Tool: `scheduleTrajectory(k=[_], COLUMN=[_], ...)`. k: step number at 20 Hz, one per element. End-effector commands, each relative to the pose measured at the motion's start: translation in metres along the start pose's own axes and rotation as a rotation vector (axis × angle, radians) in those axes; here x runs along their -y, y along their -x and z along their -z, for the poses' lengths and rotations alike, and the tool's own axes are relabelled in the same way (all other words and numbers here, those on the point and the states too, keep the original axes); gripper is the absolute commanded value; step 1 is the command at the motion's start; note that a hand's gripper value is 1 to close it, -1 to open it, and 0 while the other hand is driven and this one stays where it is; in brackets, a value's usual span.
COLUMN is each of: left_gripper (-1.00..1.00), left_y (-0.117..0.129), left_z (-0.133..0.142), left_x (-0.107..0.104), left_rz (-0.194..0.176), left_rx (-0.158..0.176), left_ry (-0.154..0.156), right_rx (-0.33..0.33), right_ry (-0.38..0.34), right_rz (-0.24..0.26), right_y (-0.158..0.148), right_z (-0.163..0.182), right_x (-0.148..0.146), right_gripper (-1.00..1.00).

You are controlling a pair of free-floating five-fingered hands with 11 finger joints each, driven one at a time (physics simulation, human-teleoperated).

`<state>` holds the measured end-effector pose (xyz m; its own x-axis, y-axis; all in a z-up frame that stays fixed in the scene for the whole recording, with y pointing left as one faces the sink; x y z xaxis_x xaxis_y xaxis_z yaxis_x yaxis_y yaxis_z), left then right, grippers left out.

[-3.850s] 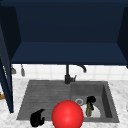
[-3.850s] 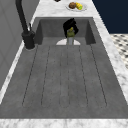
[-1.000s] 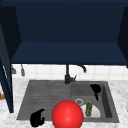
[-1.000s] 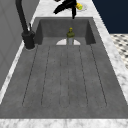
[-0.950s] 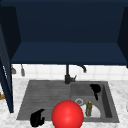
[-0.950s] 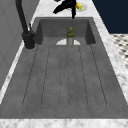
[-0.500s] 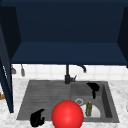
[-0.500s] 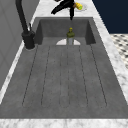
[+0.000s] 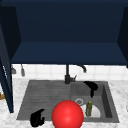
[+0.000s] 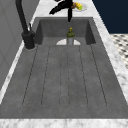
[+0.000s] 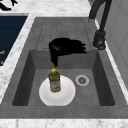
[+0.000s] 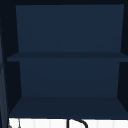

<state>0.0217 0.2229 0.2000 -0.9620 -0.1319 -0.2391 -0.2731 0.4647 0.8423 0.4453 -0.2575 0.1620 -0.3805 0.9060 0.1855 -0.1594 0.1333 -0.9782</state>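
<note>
My right hand (image 9: 91, 86) hovers over the back of the sink basin (image 9: 106, 100), open, with fingers straight and the thumb pointing down. In the right side view this hand (image 11: 66, 47) is above and behind a small green bottle (image 11: 54, 81), apart from it. The bottle (image 9: 89, 108) stands upright on a white plate (image 9: 97, 113) in the basin. In the left side view the hand (image 10: 63, 6) floats beyond the bottle (image 10: 70, 36). My left hand (image 9: 37, 118) hangs idle, relaxed, over the drainboard's front left corner. A large red ball (image 9: 67, 114) sits at the sink's front edge.
A black faucet (image 9: 67, 75) stands behind the sink, beside the ridged drainboard (image 10: 65, 75). The drain (image 11: 82, 80) lies left of and behind the plate (image 11: 57, 93). A plate with something yellow (image 10: 78, 6) rests on the far counter. An open dark blue wall cabinet (image 12: 64, 56) hangs above.
My right hand has risen from beside the bottle to above the basin's back. In the last second it has hardly moved. The left hand, ball and bottle stayed put.
</note>
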Motion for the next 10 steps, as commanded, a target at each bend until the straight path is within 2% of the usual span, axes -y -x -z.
scheduleTrajectory(k=[1,3,4,5,7,10], left_gripper=[0.00,0.00,0.00,0.00,0.00,0.00], left_y=[0.000,0.000,0.000,0.000,0.000,0.000], left_z=[0.000,0.000,0.000,0.000,0.000,0.000], left_x=[0.000,0.000,0.000,0.000,0.000,0.000], left_rz=[0.000,0.000,0.000,0.000,0.000,0.000], left_rx=[0.000,0.000,0.000,0.000,0.000,0.000], left_ry=[0.000,0.000,0.000,0.000,0.000,0.000], right_rx=[0.018,0.010,0.008,-0.003,0.000,0.006], right_ry=[0.009,0.020,0.030,0.043,0.080,0.084], right_rz=[0.026,0.041,-0.003,-0.014,0.011,0.006], right_y=[-0.001,-0.008,-0.016,-0.017,-0.014,-0.021], right_z=[0.002,0.024,0.029,0.041,0.052,0.073], right_x=[-0.008,-0.015,-0.008,-0.007,-0.008,-0.009], right_gripper=[-1.00,-1.00,-1.00,-1.00,-1.00,-1.00])
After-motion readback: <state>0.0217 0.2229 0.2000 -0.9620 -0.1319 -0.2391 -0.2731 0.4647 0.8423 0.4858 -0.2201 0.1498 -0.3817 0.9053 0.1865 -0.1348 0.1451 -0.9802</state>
